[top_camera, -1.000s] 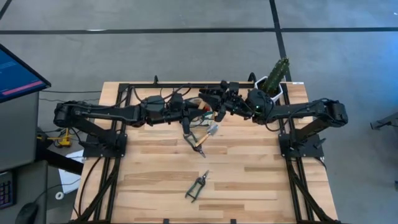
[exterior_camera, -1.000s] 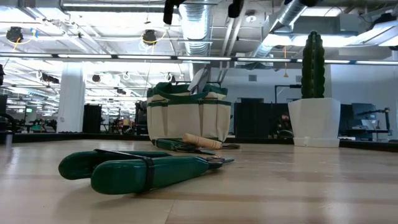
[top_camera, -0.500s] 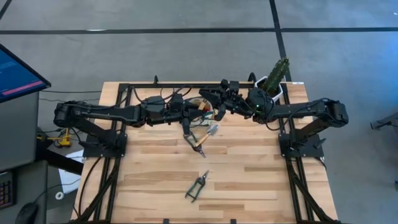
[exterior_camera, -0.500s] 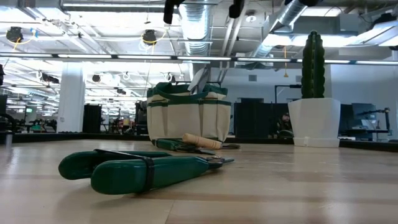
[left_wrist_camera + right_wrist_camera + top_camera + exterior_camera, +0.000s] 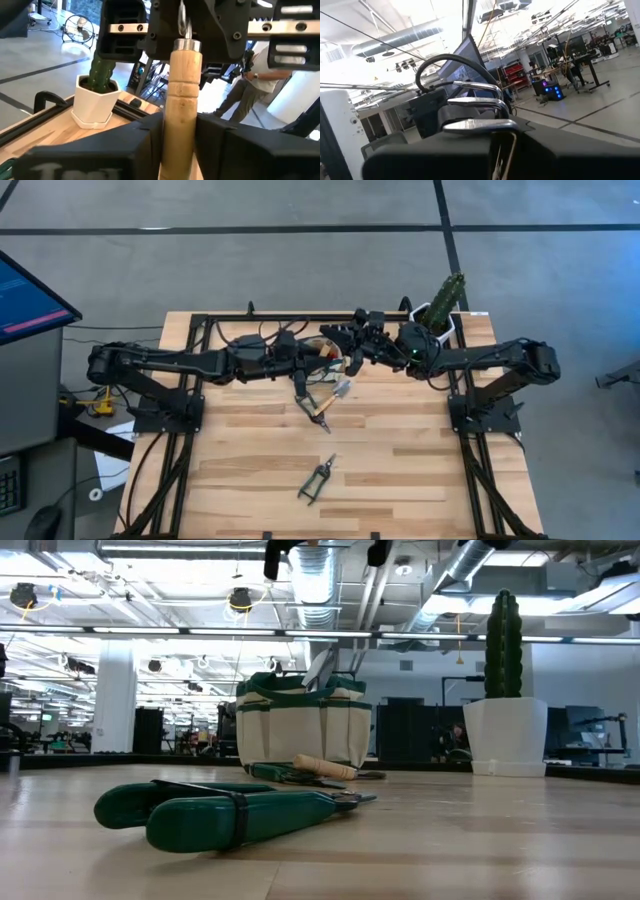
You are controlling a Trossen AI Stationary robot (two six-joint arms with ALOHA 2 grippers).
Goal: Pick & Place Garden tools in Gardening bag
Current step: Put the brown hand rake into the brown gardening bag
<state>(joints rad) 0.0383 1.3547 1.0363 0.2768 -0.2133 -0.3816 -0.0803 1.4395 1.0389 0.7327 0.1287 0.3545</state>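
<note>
Wooden-handled tool (image 5: 181, 107) stands between left hand's (image 5: 318, 358) fingers; right hand (image 5: 352, 345), clamped at its metal end, meets it from three o'clock above gardening bag (image 5: 303, 730).

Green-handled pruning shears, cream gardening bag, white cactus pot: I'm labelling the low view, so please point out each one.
Green-handled pruning shears (image 5: 235, 817): low view, on the nearer handle.
Cream fabric gardening bag with green trim (image 5: 300, 732): low view, on its front pocket panel.
White cactus pot (image 5: 505, 736): low view, on its front wall.
</note>
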